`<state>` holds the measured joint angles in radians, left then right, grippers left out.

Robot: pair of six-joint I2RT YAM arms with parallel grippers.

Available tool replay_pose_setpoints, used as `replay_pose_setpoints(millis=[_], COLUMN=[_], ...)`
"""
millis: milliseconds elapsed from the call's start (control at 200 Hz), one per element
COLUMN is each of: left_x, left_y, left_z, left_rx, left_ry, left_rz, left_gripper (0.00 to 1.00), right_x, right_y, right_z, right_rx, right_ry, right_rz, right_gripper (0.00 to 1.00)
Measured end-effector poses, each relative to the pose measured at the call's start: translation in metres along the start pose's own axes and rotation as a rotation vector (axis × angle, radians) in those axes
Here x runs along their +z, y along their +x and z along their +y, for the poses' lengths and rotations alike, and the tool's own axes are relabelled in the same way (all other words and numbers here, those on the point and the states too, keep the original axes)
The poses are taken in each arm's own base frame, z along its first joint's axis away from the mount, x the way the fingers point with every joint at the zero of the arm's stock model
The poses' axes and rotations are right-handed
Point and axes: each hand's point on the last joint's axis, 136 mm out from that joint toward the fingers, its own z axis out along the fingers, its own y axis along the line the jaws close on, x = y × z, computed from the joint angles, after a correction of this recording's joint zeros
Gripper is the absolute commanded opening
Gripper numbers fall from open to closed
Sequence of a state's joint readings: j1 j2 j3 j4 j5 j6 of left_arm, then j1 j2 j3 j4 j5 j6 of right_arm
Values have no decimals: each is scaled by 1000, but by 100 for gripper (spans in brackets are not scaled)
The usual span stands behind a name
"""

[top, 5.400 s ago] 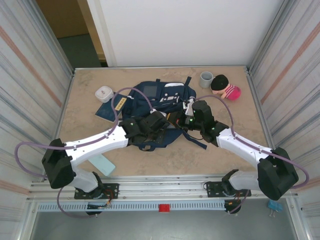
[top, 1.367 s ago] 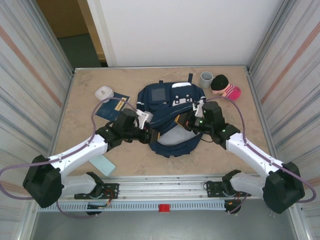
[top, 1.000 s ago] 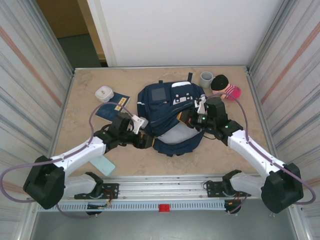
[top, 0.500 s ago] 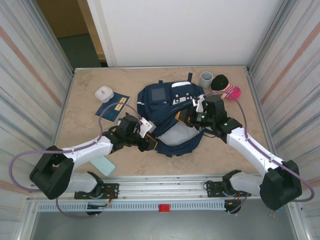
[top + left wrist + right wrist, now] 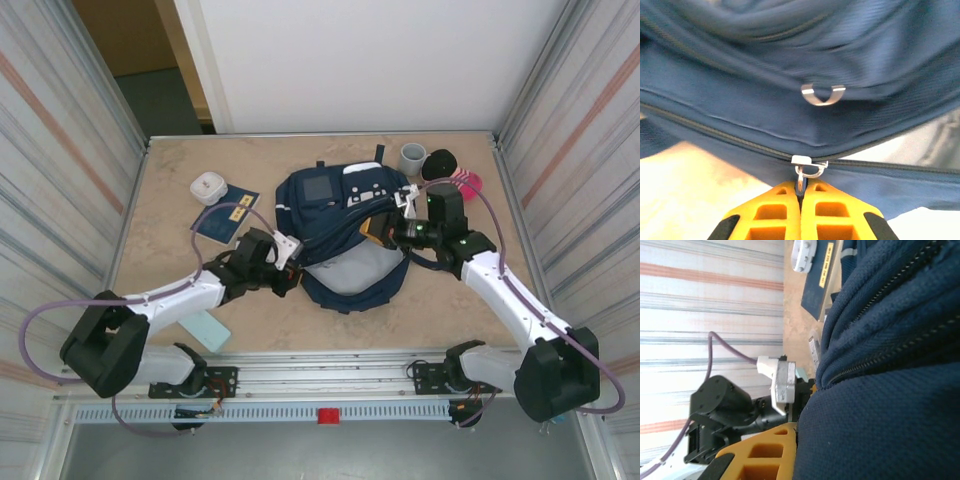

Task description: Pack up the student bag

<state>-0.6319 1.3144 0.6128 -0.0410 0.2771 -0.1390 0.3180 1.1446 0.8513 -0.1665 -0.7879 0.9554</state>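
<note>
Zip pull (image 5: pixel 809 167) pinched, bag (image 5: pixel 320 230) held at the middle of the table (image 5: pixel 170 200)
Left gripper (image 5: pixel 801 189) is closed on the pull; right gripper (image 5: pixel 378 230) is closed on bag fabric. A tug off the zip's line could slip the thin pull free or jam it

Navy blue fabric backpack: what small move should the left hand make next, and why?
Probably draw the small metal zipper pull sideways along its track. The left hand is shut on that pull, and the right hand grips the navy blue fabric backpack, which should brace it against the tug.
</note>
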Motion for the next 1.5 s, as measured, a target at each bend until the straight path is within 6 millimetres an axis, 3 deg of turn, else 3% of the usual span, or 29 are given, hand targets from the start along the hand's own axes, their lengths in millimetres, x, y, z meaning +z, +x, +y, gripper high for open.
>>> replay_pose_setpoints(millis=[200, 356, 446, 591, 651, 767, 842, 1107, 1343, 1498], left_x=[-3, 9, 19, 27, 26, 18, 6, -61, -91, -81], left_y=[-5, -6, -13, -35, -39, -40, -42, -67, -37, -27], left_z=[31, 67, 86, 92, 94, 95, 93, 85, 145, 185], left_rx=[-75, -163, -206, -219, -229, -272, -307, -392, -584, -636], left_ry=[-86, -161, -194, -202, -209, -224, -231, -278, -395, -437], left_rz=[-24, -1, 12, -14, -25, -30, -38, -134, -93, -5], left_gripper=[0, 0, 0, 0, 14, 50, 60, 81, 85, 86], right_x=[-21, -37, -45, -51, -51, -50, -50, -77, -97, -90], right_y=[-7, -7, -9, -15, -16, -15, -10, 36, 65, 72], right_z=[32, 55, 59, 53, 50, 46, 37, -17, -12, -6], right_rx=[-52, -87, -99, -98, -99, -98, -97, 4, -29, -95], right_ry=[-74, -138, -152, -137, -129, -111, -67, 243, 380, 387], right_rz=[22, 47, 52, 47, 44, 45, 41, 40, 80, 110], right_gripper=[1, 1, 1, 1, 10, 45, 55, 63, 66, 66])
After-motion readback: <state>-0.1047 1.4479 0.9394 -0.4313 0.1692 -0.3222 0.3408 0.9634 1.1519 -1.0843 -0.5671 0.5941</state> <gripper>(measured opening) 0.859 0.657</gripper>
